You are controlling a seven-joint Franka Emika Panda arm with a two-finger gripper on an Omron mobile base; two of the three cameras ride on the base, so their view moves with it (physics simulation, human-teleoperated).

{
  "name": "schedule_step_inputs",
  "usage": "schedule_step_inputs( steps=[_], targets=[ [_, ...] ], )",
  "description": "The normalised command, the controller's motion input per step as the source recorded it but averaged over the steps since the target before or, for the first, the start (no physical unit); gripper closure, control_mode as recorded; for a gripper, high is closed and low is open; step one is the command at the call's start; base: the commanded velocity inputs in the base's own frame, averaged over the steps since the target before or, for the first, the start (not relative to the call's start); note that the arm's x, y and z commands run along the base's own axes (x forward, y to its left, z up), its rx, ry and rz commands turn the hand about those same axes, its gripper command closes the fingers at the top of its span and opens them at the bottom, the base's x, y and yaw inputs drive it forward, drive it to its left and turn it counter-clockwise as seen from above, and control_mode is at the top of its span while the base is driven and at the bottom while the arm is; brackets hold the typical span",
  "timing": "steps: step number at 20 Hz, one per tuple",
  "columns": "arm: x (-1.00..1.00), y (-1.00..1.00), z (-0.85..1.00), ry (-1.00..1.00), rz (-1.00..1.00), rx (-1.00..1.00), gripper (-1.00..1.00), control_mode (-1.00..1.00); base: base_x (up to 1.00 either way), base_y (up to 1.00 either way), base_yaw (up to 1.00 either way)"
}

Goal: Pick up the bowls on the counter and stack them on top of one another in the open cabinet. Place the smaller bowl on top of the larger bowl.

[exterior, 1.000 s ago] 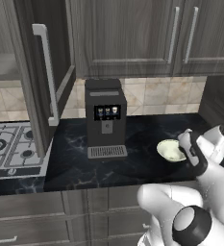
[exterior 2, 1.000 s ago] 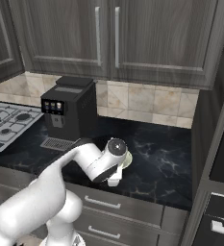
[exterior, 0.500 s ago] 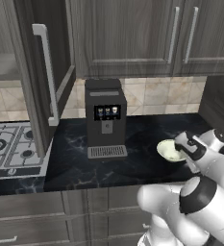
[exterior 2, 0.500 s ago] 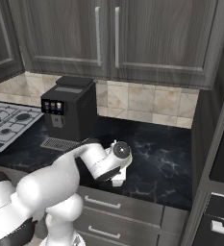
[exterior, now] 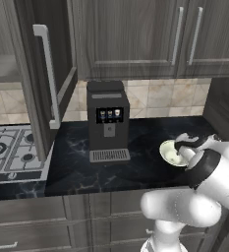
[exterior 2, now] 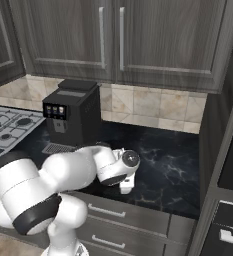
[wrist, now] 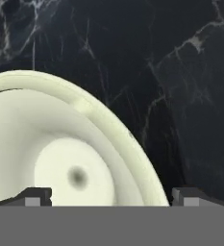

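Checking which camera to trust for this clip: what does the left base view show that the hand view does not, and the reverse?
Left base view alone: the open cabinet with its door and bar handle, the coffee machine, the gas hob and the arm reaching down to the right. Hand view alone: the two dark fingertips set wide apart, one over the bowl's inside, one over bare marble beyond its rim. Shared: the smaller bowl on the black counter.
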Motion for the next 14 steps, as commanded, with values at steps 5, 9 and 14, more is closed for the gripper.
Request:
schedule_step_inputs(
  steps=[5, 9, 14],
  targets=[
    [0.29, -0.10, -0.25, 0.00, 0.03, 0.02, -1.00, -1.00, 0.00, 0.00, 0.00],
    [0.28, -0.06, -0.23, 0.00, 0.02, 0.02, 1.00, -1.00, 0.00, 0.00, 0.00],
    [0.26, -0.06, -0.19, 0.00, 0.02, 0.03, 1.00, -1.00, 0.00, 0.00, 0.00]
  ],
)
